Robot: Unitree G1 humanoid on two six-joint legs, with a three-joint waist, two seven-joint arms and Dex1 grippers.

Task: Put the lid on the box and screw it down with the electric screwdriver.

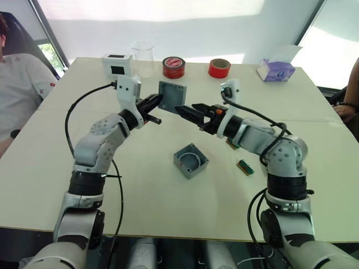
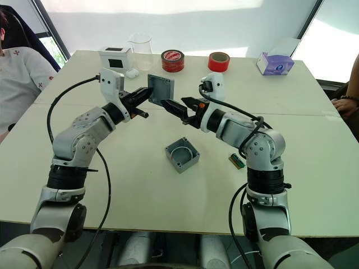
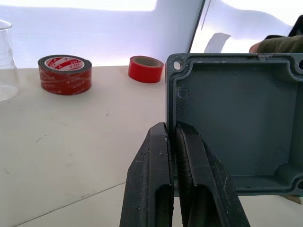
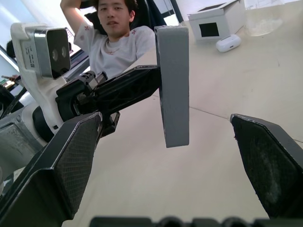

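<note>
Bright, even daylight pours from the top of the frame, blowing out the backdrop behind the desk (image 1: 168, 196). Shadows are faint and soft. In the right wrist view, near fingers (image 4: 61, 165) look sharp.

Support surface: a pale table (image 1: 168, 202), two tops butted together along a visible seam. Resting on it: the box (image 1: 190, 160), open side up, near the middle; a small green circuit board (image 1: 244, 167) just to its right. Along the far edge: a white box with a black screen (image 1: 117, 64), a clear beaker (image 1: 143, 57), two red tape rolls (image 1: 174, 67) (image 1: 219, 68), and a tissue pack (image 1: 275, 70).
</note>
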